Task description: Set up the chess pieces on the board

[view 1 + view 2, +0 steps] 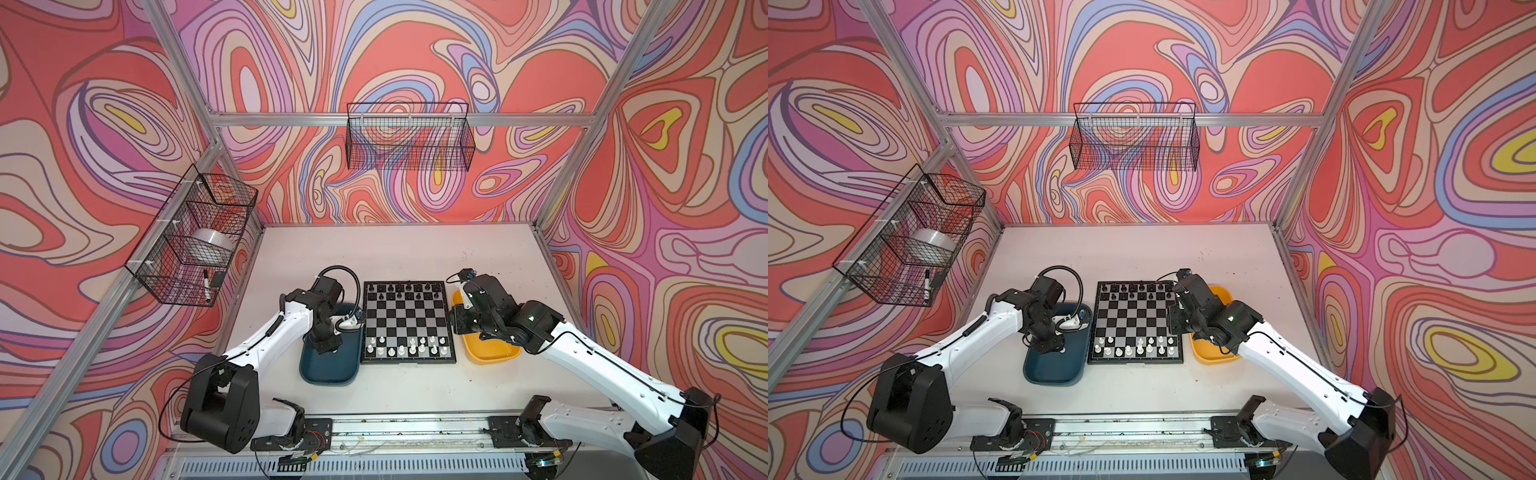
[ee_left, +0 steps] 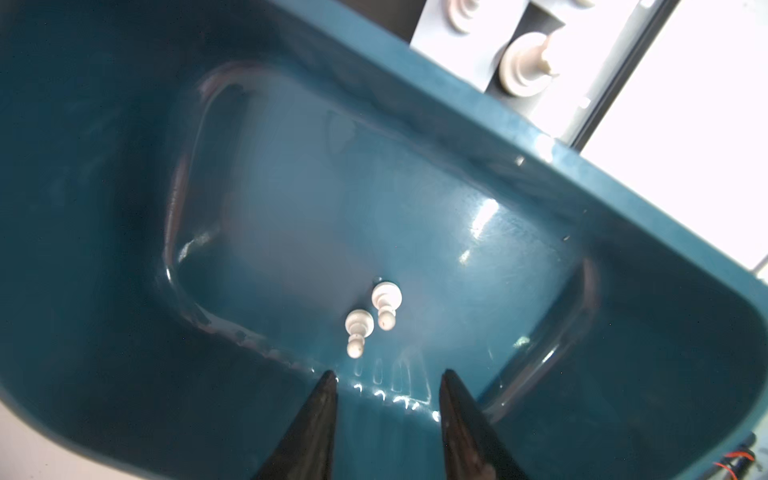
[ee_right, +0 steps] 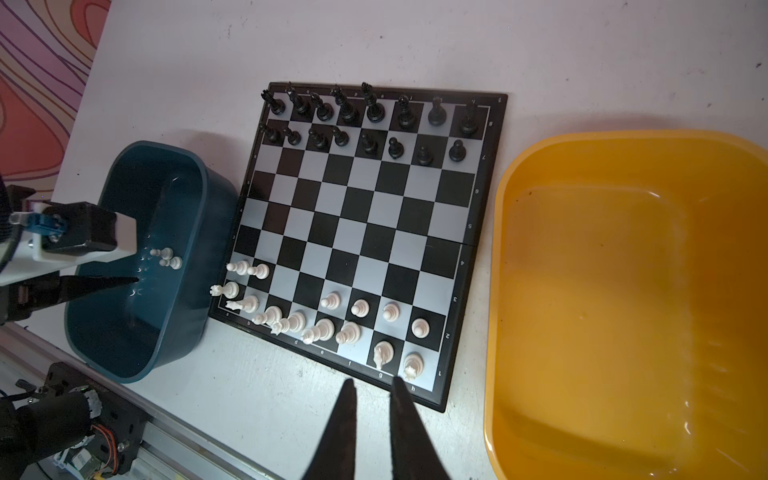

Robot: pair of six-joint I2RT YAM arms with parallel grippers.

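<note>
Two white pawns (image 2: 359, 324) are down on the floor of the teal tray (image 2: 124, 166), side by side and almost touching. The left wrist cam sees them nearly end-on: round base, then the little head offset toward the bottom of the frame. So their long axis runs roughly up at the lens. They look like they're standing, but honestly I can't rule out a tilt.

The left arm (image 1: 266, 336) comes in from the lower left in both top views. Its wrist is folded over so the left gripper (image 2: 386, 374) points down into the tray, which sits just left of the board (image 1: 405, 320). The fingers are apart with nothing between them. The pawns are just past the tips, up-frame in the wrist view. The nearer one is closer to the left-hand finger, and neither is touching it.

The right arm (image 1: 582, 353) stretches in from the lower right, with its wrist over the yellow tray (image 1: 490, 353). In its own wrist view the right gripper (image 3: 372, 380) hangs above the table, tips lined up with the board's lower right corner. The fingers are nearly together, with a thin gap and nothing in it.

On the board, the black pieces (image 3: 365, 112) are in the two rows at the top of that view. The white pieces (image 3: 357, 309) are in the two rows at the bottom.
</note>
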